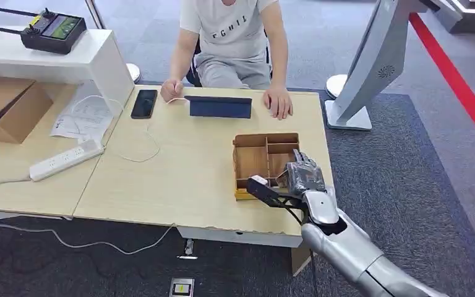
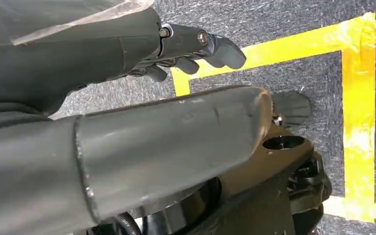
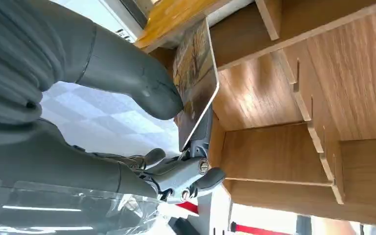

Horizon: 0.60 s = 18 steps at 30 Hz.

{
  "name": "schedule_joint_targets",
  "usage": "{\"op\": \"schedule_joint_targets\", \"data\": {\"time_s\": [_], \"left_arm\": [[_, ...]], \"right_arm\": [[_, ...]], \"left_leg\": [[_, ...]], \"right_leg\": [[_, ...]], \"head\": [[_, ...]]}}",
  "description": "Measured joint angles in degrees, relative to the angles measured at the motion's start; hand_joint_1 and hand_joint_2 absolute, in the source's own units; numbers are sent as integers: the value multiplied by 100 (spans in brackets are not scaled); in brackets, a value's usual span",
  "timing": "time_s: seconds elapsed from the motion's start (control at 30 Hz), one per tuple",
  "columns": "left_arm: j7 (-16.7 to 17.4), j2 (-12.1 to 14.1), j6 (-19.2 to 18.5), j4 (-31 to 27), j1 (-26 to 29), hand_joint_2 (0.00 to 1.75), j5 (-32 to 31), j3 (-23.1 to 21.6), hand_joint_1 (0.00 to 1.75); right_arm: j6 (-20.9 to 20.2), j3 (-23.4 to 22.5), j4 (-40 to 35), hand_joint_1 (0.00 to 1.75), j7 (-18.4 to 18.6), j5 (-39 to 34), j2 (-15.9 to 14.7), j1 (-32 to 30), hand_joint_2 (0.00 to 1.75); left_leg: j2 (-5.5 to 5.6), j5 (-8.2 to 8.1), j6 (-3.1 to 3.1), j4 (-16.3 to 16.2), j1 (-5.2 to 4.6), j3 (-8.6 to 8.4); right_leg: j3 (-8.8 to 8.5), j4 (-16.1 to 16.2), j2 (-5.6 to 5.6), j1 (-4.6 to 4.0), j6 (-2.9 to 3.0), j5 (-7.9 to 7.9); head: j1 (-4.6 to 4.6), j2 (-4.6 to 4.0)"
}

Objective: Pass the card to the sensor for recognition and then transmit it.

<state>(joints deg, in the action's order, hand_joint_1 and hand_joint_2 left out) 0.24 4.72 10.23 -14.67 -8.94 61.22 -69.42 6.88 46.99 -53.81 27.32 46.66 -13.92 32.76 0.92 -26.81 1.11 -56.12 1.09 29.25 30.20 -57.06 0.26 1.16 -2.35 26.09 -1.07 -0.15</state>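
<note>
On the light wooden table [image 1: 179,179] in your head view, a brown wooden divided box [image 1: 265,162] stands near the right edge, and your right hand [image 1: 301,176] is at its right side, on the end of the silver right arm [image 1: 352,247] rising from the lower right. Beyond the box a person [image 1: 232,43] in a white T-shirt sits with both hands resting on the table, one at each end of a dark blue rectangular device [image 1: 221,107] standing propped up between them. A black phone [image 1: 144,103] lies just left of it with a thin white cable trailing from it. On the adjoining table to the left you can see a white power strip [image 1: 66,159], a brown cardboard box [image 1: 3,105] and a black remote controller with antennas [image 1: 52,29] on a white shelf. A large white monitor stand [image 1: 371,68] is on the floor to the right.

In your left wrist view, the left hand [image 2: 191,51] hangs over dark grey carpet [image 2: 303,63] marked with yellow tape lines [image 2: 357,107]. Its fingers are loosely curled, a little apart, with nothing in them.

In your right wrist view, the right hand pinches a thin picture-printed card with a white edge [image 3: 196,81] between the thick grey thumb [image 3: 142,90] and the darker fingers [image 3: 196,174]. The card is held at the box's compartments, close to the wooden dividers; you cannot tell whether it touches the wood.
</note>
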Motion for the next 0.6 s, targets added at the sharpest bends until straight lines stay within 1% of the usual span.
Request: {"op": "schedule_joint_targets", "data": {"time_s": [0.33,0.37,0.6], "left_arm": [[-11,0,9,0,19,0,7,0,0],[-11,0,11,0,20,175,0,0,0],[-18,0,17,0,37,175,-13,0,0]], "right_arm": [[234,0,-68,175,-11,-22,-2,-1,175],[249,0,-70,175,-11,-22,-2,-1,175],[291,0,-79,175,-20,-15,0,-2,175]], "left_leg": [[0,0,0,0,0,0],[0,0,0,0,0,-1],[0,0,0,0,0,0]], "right_leg": [[0,0,0,0,0,0],[0,0,0,0,0,0],[0,0,0,0,0,0]], "head": [[2,0],[0,0],[0,0]]}}
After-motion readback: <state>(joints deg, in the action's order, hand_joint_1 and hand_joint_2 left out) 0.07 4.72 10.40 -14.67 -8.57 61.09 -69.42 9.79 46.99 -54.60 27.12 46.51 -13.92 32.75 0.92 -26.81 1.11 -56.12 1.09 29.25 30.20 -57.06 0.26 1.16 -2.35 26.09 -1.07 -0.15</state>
